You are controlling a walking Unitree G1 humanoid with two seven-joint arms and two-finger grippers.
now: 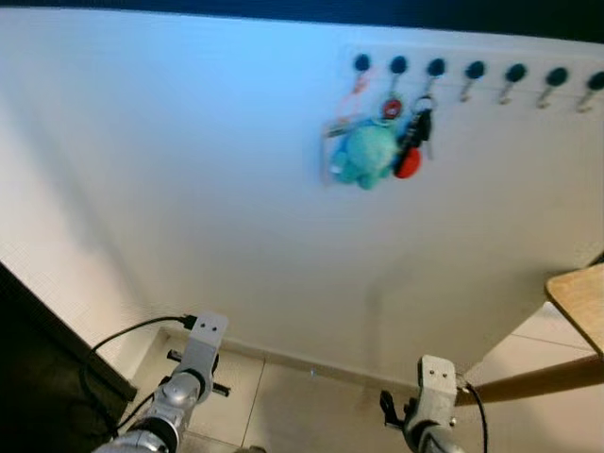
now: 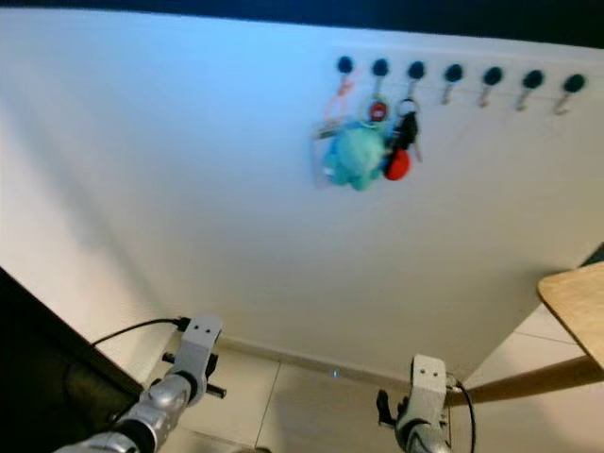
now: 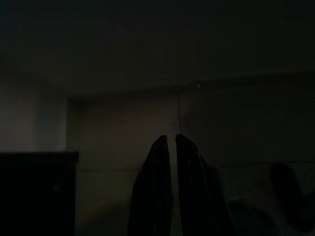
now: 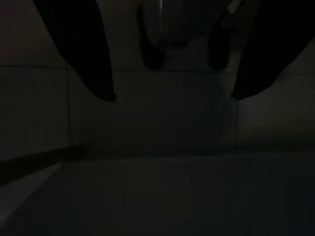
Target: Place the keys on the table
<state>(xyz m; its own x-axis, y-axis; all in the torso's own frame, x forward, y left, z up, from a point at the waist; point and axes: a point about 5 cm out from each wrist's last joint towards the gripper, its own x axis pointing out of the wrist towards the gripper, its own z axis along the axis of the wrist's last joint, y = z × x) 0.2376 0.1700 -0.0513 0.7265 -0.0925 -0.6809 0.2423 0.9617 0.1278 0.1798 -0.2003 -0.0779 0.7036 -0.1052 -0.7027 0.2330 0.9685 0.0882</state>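
A bunch of keys [image 1: 408, 132] hangs from a row of dark hooks [image 1: 475, 71] high on the white wall, with a teal plush toy [image 1: 366, 154], a red tag and a black fob. The corner of a wooden table [image 1: 580, 300] shows at the right edge. Both silver arms hang low, far below the keys: the left arm [image 1: 193, 363] and the right arm [image 1: 432, 396]. In the dark left wrist view my left gripper [image 3: 171, 138] has its fingers nearly closed on nothing. In the right wrist view my right gripper [image 4: 172, 98] stands wide open over the floor.
A dark cabinet [image 1: 38, 363] stands at the lower left, with a black cable [image 1: 123, 335] looping from the left arm's wrist. The table's slanted wooden leg [image 1: 538, 380] crosses at the lower right. Pale floor tiles [image 1: 311, 406] lie below the wall.
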